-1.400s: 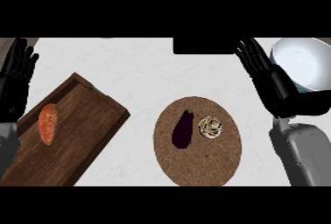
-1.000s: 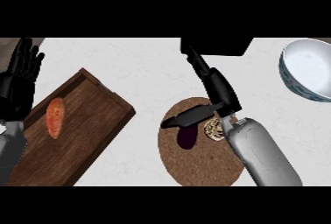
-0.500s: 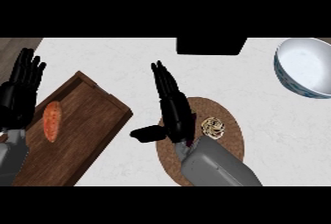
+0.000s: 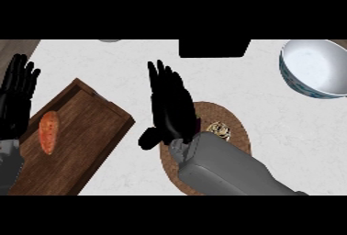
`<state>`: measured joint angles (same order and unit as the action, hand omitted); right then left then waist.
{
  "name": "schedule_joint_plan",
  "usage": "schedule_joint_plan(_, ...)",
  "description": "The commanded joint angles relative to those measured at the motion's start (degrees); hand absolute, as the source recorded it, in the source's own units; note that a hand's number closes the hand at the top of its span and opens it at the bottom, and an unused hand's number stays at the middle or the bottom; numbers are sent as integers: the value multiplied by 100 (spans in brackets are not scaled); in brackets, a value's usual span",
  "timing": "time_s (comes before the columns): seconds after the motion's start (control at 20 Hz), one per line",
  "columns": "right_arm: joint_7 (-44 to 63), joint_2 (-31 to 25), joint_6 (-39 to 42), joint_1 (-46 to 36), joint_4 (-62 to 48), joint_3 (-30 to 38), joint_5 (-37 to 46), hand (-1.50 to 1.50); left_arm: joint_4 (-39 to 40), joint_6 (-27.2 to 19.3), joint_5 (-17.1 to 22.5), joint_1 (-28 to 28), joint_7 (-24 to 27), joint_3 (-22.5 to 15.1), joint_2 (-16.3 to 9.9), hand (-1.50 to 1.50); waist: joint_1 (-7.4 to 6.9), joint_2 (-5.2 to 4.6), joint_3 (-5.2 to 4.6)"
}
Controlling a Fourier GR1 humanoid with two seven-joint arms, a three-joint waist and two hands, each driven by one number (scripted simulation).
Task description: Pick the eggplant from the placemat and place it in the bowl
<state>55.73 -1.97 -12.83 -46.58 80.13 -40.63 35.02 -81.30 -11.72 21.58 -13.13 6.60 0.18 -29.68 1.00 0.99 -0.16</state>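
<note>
White counter (image 4: 224, 73) fills the view, pale and lightly speckled, and no writing, label or brand shows anywhere on it or on the things it carries. Biggest piece on it is the dark wooden board (image 4: 88, 137), set at a slant toward the counter's near left corner, its lower end cut off by the view's edge. On the board lies an orange-red vegetable (image 4: 48, 132), long and tapered, close to the board's left side.

Next in size, the right forearm, grey, sweeps in from the lower edge and covers most of the round brown placemat (image 4: 238, 133) at the counter's near middle. Only the mat's upper right part and a strip along its left and lower left show. The right hand (image 4: 170, 108) is spread flat over the mat's upper left part, fingers straight and pointing toward the far edge, thumb out to the left, gripping nothing that can be seen.

The eggplant: only a thin dark purple strip (image 4: 197, 125) peeks out at the hand's right edge, on the placemat; the rest is hidden under the palm. Whether the palm touches it, cannot tell.

At the far right corner sits the bowl (image 4: 293, 78), white inside with a patterned blue outer wall, cut off by the view's right edge.

The left hand (image 4: 17, 98) shows at the left edge, open, fingers up, resting.

A black block (image 4: 213, 48) sits at the far edge, middle. Smallest: a round pale-and-brown patterned object (image 4: 220, 129) on the mat just right of the wrist, too small to identify.
</note>
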Motion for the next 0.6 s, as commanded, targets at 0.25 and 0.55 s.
schedule_joint_plan(0.25, 1842, -4, 2893, -637, 379, 464, -1565, -150, -73, -38, 7, 34, -78, 38, 81, 0, -32, -35, 6)
schedule_joint_plan(0.55, 2283, -180, 3416, -680, 432, 562, -2202, -150, -143, 120, 20, 38, -119, 122, -34, 0, -43, -47, 9)
